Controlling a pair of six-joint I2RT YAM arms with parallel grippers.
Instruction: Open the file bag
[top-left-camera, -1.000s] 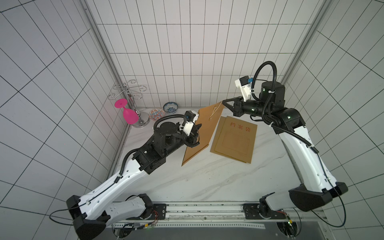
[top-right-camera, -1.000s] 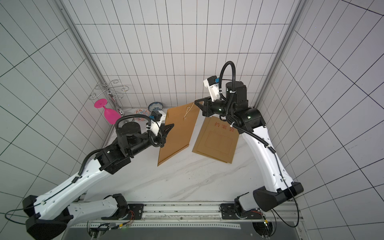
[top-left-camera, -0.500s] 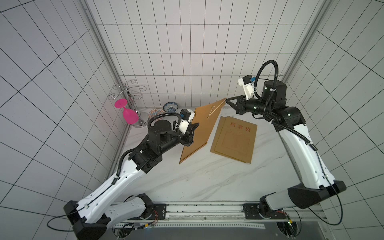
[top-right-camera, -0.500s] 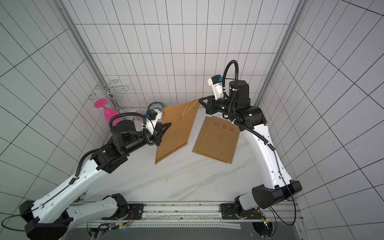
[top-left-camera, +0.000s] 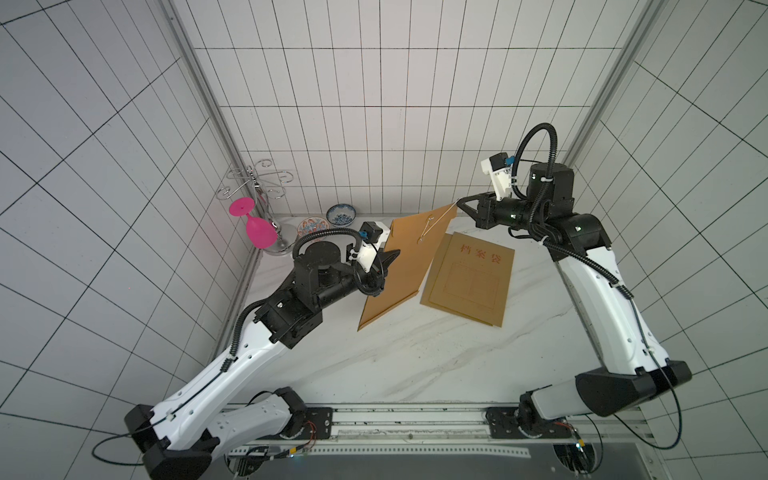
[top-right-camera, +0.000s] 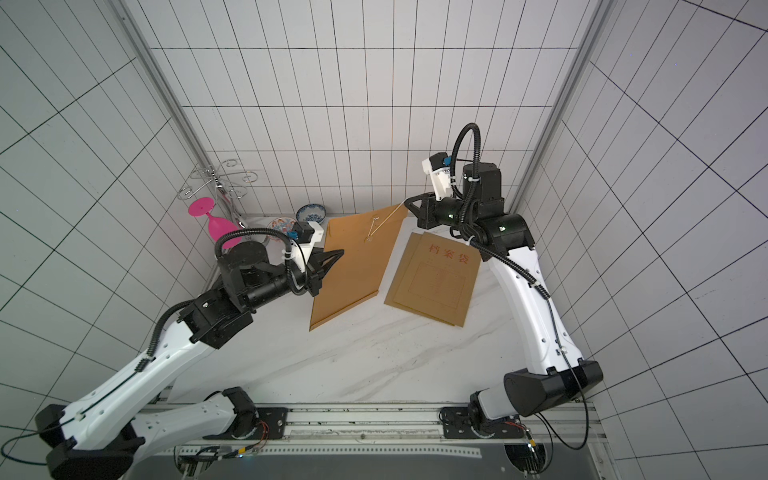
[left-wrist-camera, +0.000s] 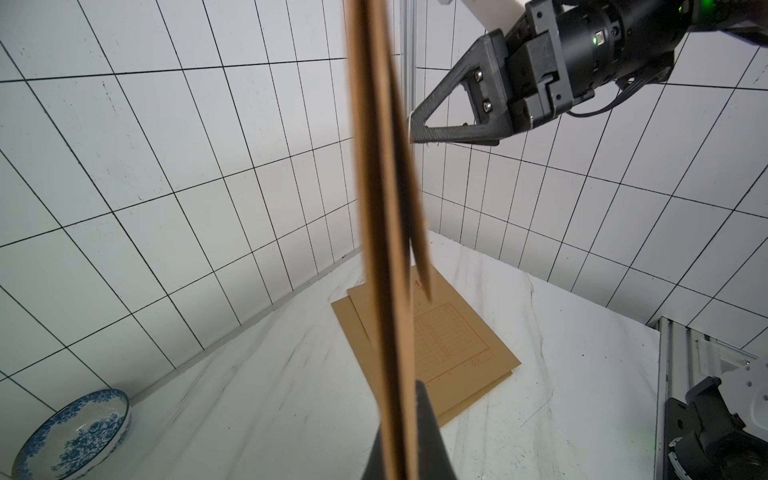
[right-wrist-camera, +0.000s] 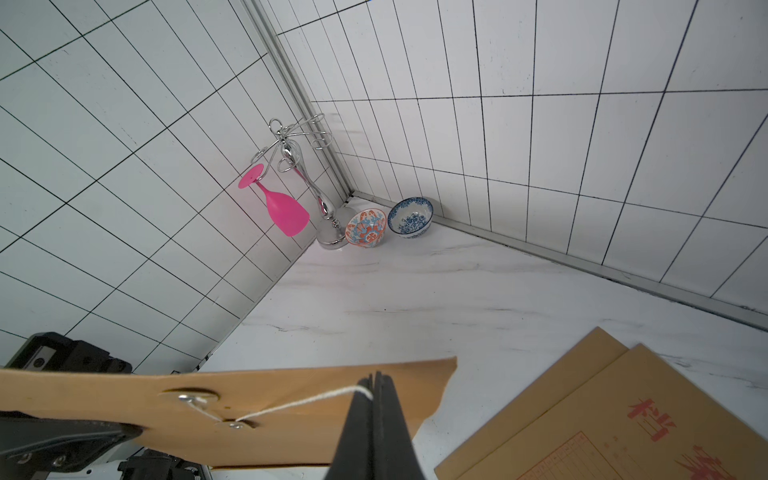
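Two sets of jaws, both mine, both closed on something. Nearest me is the marble tabletop (top-left-camera: 415, 365), and over it my left jaws pinch the left edge of the bag (top-left-camera: 405, 270), held up on a tilt with its flap end high and far; whether its low corner touches the marble I cannot tell. Just beside it, on my right, a stack (top-left-camera: 469, 286) of two more bags lies flat, red print up. Farther on, my right jaws grip the white string (right-wrist-camera: 307, 401), drawn taut from the bag's clasp discs to their tips. In the far left corner stand an orange bowl (right-wrist-camera: 365, 228) and a blue bowl (right-wrist-camera: 411, 218), next to a rack (top-left-camera: 259, 183) with a pink glass (top-left-camera: 255, 228) hanging upside down.
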